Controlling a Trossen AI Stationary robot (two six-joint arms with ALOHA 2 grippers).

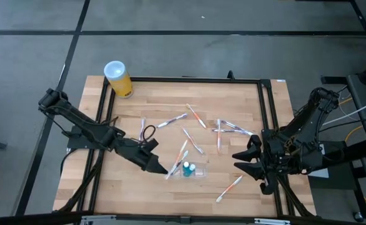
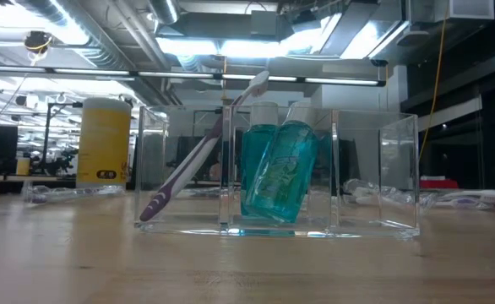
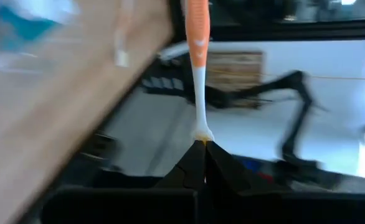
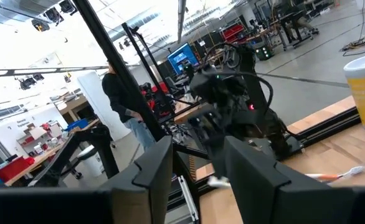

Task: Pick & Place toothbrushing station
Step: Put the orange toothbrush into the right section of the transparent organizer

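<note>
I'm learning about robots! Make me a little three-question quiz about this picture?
1. True or false: the left pincer is shut on an orange toothbrush.
2. What stands in the clear holder beside the purple toothbrush? A) two teal bottles B) a spoon C) a red cup
3. Fill in: the yellow canister has a ____ lid.

Key
1. True.
2. A, the two teal bottles.
3. White.
</note>
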